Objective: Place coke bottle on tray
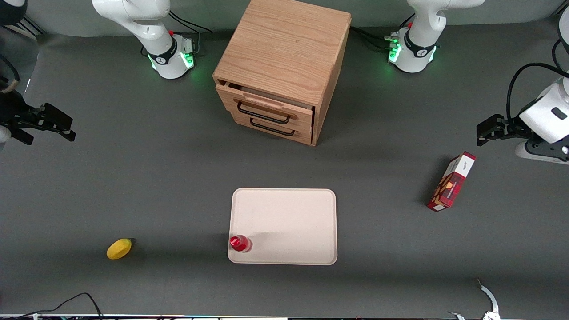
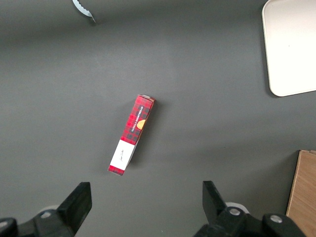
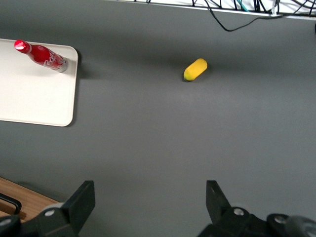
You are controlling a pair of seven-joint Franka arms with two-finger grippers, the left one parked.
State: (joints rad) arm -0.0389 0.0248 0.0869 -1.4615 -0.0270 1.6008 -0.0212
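Note:
The coke bottle (image 1: 240,243), small and red with a red cap, stands upright on the beige tray (image 1: 289,213), in the tray's corner nearest the front camera on the working arm's side. The right wrist view shows the coke bottle (image 3: 42,54) inside the tray's (image 3: 29,98) rim. My gripper (image 1: 66,128) hangs open at the working arm's end of the table, well away from the tray and farther from the front camera than it. Nothing is between its fingers (image 3: 84,197), and only bare table lies under the gripper (image 3: 150,190).
A wooden drawer cabinet (image 1: 280,66) stands farther from the camera than the tray, its top drawer slightly ajar. A yellow lemon (image 1: 119,248) lies toward the working arm's end, level with the bottle. A red-and-white carton (image 1: 451,181) lies toward the parked arm's end.

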